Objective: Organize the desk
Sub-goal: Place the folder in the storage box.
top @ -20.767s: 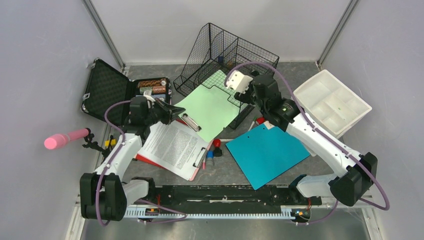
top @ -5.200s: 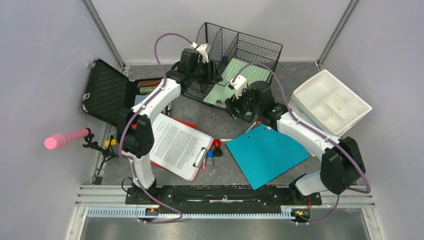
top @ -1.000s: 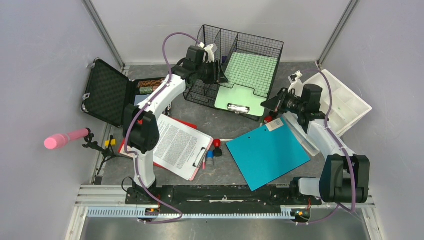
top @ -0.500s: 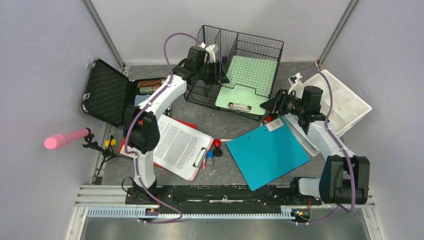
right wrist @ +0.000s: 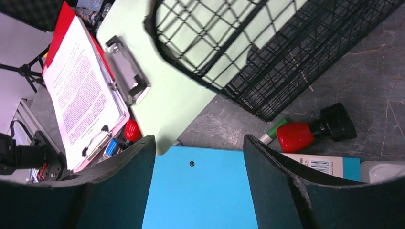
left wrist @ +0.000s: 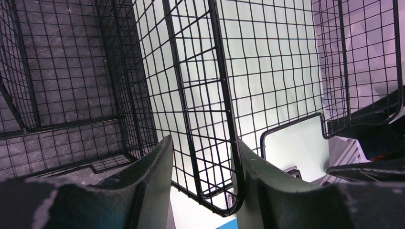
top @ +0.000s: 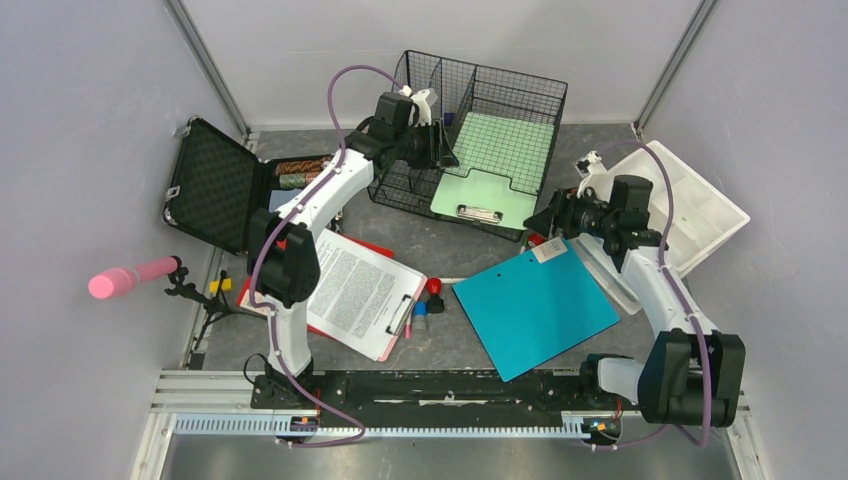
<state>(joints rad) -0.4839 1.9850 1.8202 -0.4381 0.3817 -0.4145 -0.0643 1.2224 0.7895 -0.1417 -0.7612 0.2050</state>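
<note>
The desk [top: 420, 235] is a dark grey mottled tabletop. A black wire basket [top: 480, 110] stands at the back with a green clipboard [top: 488, 178] lying in it, clip end sticking out. My left gripper [top: 437, 150] is closed on a wire divider [left wrist: 200, 95] of the basket. My right gripper [top: 545, 213] is open and empty, hovering over the far corner of a blue clipboard [top: 535, 305], which also shows in the right wrist view [right wrist: 200, 191]. A red clipboard with printed paper [top: 350, 290] lies left of centre.
An open black foam-lined case [top: 215, 185] sits at the far left. A white compartment tray [top: 690, 205] is at the right, beside my right arm. Red and blue stamps [top: 428, 300] lie between the clipboards; a red stamp [right wrist: 298, 135] lies by the basket. A pink-tipped stand [top: 130, 276] is at the left wall.
My right arm has moved down and to the right and the white tray has slid a little to the right. My left arm and the basket have moved.
</note>
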